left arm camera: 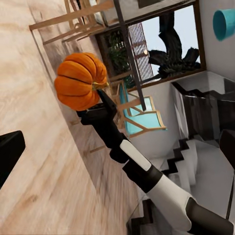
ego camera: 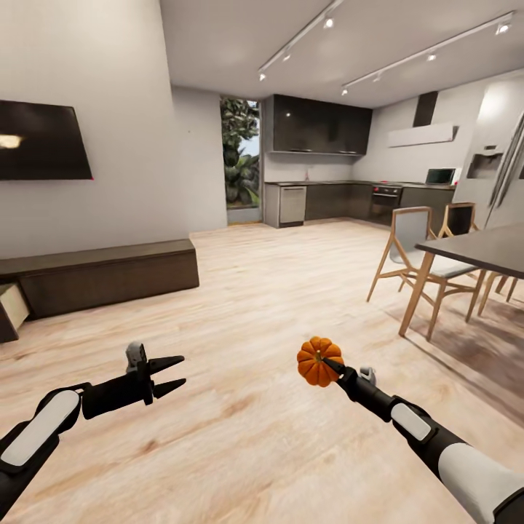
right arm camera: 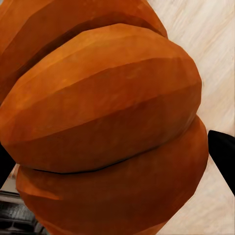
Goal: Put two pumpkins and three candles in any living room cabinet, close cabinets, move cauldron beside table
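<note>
A pale wood plank floor (ego camera: 276, 291) runs through an open room to dark grey kitchen units (ego camera: 342, 200) at the far wall, with a glazed opening onto greenery (ego camera: 240, 153) beside them. On the left wall hangs a dark television (ego camera: 40, 142), and under it stands the cabinet (ego camera: 109, 273), long, low and dark brown, with one pale-lined drawer (ego camera: 13, 309) pulled out at its left end. At the right, a dark-topped dining table (ego camera: 480, 251) stands with pale wooden chairs (ego camera: 411, 251) around it. The right end effector (ego camera: 325, 362) is clamped on a pumpkin (ego camera: 316, 362), a ribbed bright orange one held in the air above the floor, well apart from the cabinet; in the right wrist view the pumpkin (right arm camera: 107, 122) sits tight between the dark fingers (right arm camera: 223, 152). The left wrist view looks across at the same pumpkin (left arm camera: 81, 81) held at the tip of the right end effector (left arm camera: 100, 93), a dark finger lying against its stem end. The left end effector (ego camera: 173, 374) hangs over the floor with its two black fingers spread apart and nothing between them.
</note>
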Available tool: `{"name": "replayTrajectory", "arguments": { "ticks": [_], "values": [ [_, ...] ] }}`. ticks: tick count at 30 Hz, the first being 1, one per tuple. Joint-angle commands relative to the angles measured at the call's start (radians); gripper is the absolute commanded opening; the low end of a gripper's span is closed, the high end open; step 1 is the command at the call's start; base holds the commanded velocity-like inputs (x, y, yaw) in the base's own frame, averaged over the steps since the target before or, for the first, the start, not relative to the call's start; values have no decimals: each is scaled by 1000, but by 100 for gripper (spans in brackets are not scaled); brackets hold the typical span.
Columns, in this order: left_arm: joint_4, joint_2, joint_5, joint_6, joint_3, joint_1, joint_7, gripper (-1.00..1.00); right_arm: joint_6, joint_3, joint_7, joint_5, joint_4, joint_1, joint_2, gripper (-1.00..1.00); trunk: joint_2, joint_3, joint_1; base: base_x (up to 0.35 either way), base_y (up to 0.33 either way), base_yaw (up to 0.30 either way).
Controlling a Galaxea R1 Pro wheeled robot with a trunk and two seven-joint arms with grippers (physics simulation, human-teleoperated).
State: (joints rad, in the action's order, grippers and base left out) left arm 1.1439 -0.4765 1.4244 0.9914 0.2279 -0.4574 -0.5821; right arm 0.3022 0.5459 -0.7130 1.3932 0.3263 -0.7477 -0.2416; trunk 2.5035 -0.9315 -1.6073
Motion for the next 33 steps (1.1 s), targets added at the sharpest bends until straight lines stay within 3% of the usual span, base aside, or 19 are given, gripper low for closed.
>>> {"name": "replayTrajectory", "arguments": {
  "ticks": [1,14,33],
  "values": [
    [-1,-1,-1,2,2,-1,-5,100,8,1,3,15,1,-1,-1,-100,0,-1,0,328,0,198],
    [-1,-1,-1,2,-10,-1,-5,100,11,2,10,14,2,-1,-1,-100,0,-2,0,289,0,180],
    [-1,-1,-2,3,-12,2,-5,100,11,2,24,12,2,-1,-1,-100,0,-2,0,20,0,274]
  ]
}}
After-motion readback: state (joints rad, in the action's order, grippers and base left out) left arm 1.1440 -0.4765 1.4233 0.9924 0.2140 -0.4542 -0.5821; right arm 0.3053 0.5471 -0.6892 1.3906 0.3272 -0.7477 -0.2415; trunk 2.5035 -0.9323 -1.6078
